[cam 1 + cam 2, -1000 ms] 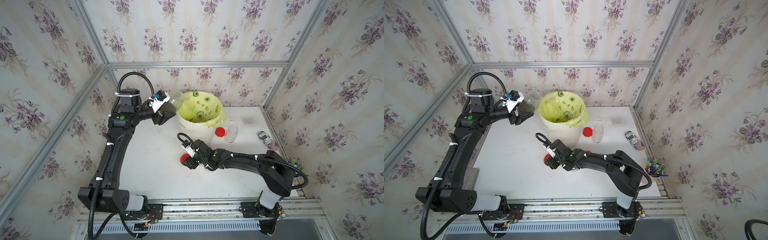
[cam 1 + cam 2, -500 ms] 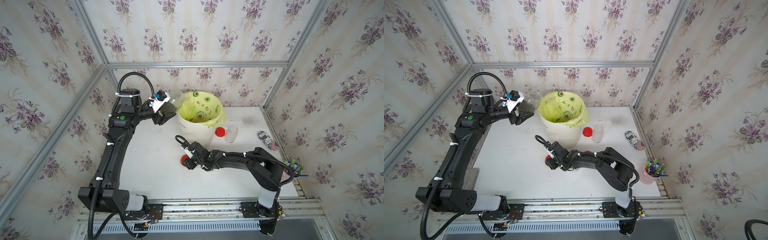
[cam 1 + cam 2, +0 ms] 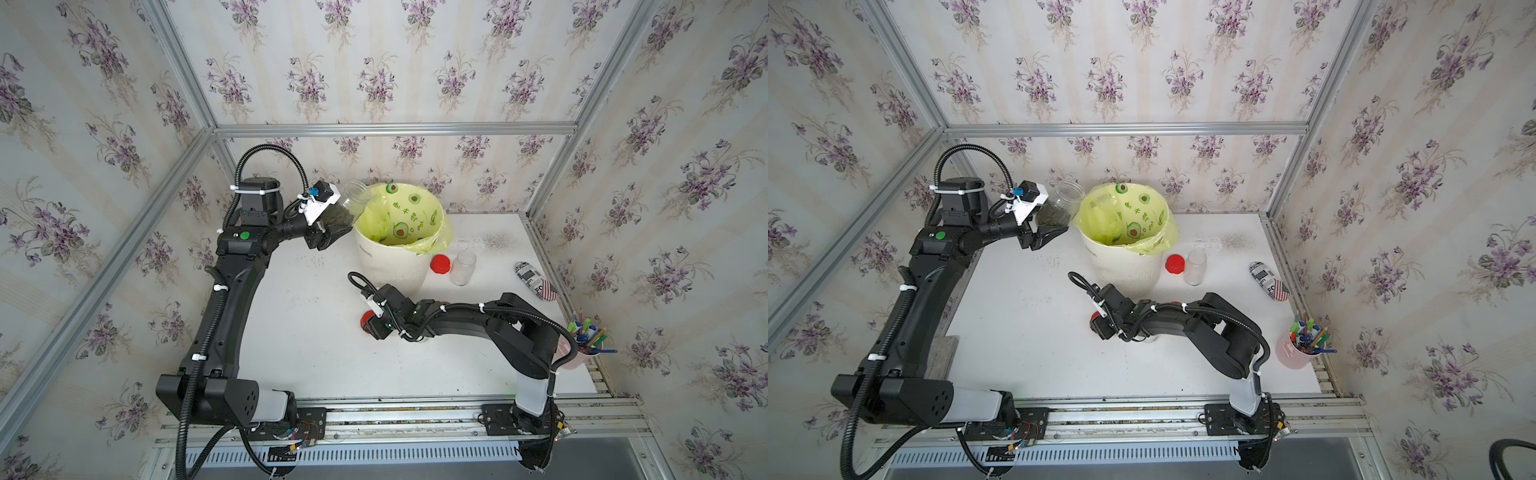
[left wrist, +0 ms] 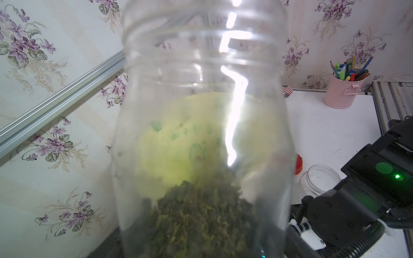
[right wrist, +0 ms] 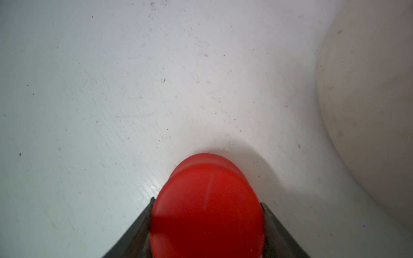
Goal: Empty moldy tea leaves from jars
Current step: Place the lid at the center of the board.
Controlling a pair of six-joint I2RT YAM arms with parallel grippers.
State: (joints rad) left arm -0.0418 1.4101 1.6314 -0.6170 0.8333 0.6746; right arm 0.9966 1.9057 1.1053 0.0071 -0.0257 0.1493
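My left gripper is shut on an open clear jar, raised and tilted, its mouth at the left rim of the white bin. Dark tea leaves lie in the jar's lower part; the jar fills the left wrist view and hides the fingers. My right gripper sits low on the table in front of the bin, shut on a red lid with a jaw against each side. An empty lidless jar and another red lid stand right of the bin.
The bin has a yellow-green liner printed with avocados. Tea crumbs are scattered at the back right. A patterned case and a pink cup of pens stand along the right edge. Walls enclose the table on three sides.
The right arm's elbow has drawn inward to the left while its gripper stays by the bin with the red lid. The left arm and its jar have barely moved.
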